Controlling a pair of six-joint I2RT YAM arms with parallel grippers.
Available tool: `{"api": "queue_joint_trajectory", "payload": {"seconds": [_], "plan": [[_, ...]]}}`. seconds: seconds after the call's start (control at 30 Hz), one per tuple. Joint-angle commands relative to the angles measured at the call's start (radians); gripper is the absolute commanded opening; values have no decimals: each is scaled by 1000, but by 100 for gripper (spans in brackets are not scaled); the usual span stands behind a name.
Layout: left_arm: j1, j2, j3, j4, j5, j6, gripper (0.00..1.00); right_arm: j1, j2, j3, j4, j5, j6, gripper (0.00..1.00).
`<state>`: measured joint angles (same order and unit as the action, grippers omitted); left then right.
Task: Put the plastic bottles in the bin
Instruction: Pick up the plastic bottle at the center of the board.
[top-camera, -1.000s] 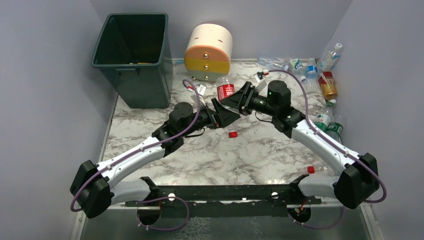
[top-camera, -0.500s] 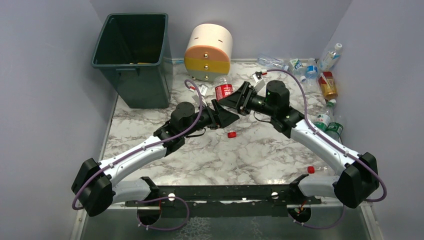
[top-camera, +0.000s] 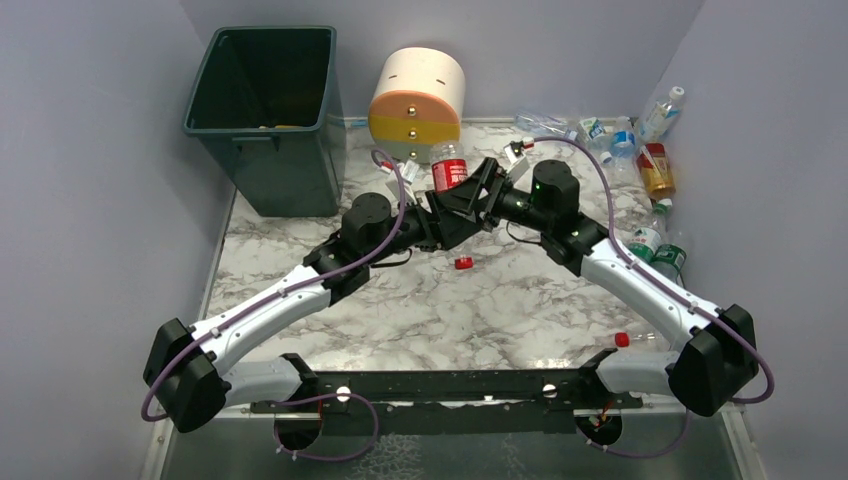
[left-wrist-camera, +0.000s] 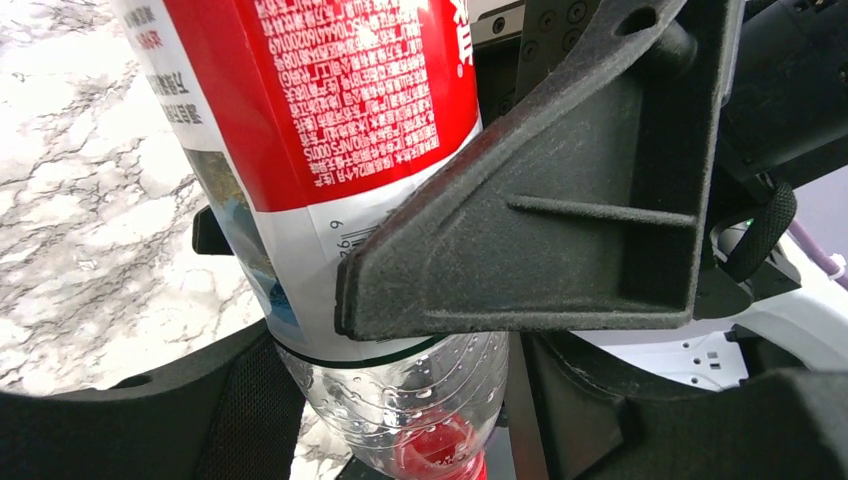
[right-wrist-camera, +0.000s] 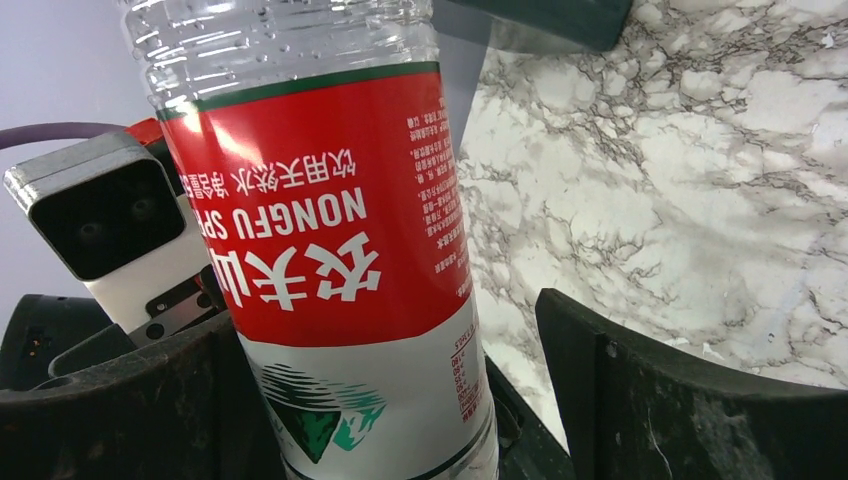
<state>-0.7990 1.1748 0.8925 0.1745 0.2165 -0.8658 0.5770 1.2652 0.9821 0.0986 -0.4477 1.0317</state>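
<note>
A clear bottle with a red label (top-camera: 448, 172) (left-wrist-camera: 330, 100) (right-wrist-camera: 320, 240) is held up between both grippers, in front of the drawer unit. My left gripper (top-camera: 441, 214) (left-wrist-camera: 400, 420) is shut on its lower, neck end, red cap toward the palm. My right gripper (top-camera: 478, 196) (right-wrist-camera: 400, 400) stands open around the same bottle: the bottle leans on one finger (right-wrist-camera: 120, 400) and marble shows between it and the other finger (right-wrist-camera: 680, 400). Several more plastic bottles (top-camera: 640, 150) lie at the back right. The dark green bin (top-camera: 265, 110) stands at the back left.
A round cream, yellow and grey drawer unit (top-camera: 417, 105) sits just behind the grippers. The held bottle's red cap (top-camera: 463, 264) shows below the grippers, another red cap (top-camera: 621, 339) near the right arm's base. Purple walls close in left, right and behind.
My left gripper has moved up to the bottle and closed on it. My right gripper, which held the bottle, has opened its jaws.
</note>
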Motion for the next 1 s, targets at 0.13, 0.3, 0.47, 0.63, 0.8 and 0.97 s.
{"api": "queue_joint_trajectory", "payload": {"seconds": [0.13, 0.3, 0.47, 0.63, 0.8, 0.97], "plan": [[-1, -43, 39, -83, -56, 57, 65, 6, -68, 52, -45, 78, -12, 99], [-1, -42, 39, -85, -72, 64, 65, 6, -137, 94, -110, 128, -39, 99], [18, -23, 93, -121, -73, 95, 65, 4, -187, 155, -247, 214, -100, 99], [78, 2, 171, -167, -26, 135, 65, 3, -226, 185, -359, 327, -143, 99], [151, 22, 250, -210, 15, 169, 65, 3, -232, 193, -402, 368, -176, 99], [231, 52, 331, -235, 63, 194, 65, 3, -233, 170, -406, 371, -188, 99]]}}
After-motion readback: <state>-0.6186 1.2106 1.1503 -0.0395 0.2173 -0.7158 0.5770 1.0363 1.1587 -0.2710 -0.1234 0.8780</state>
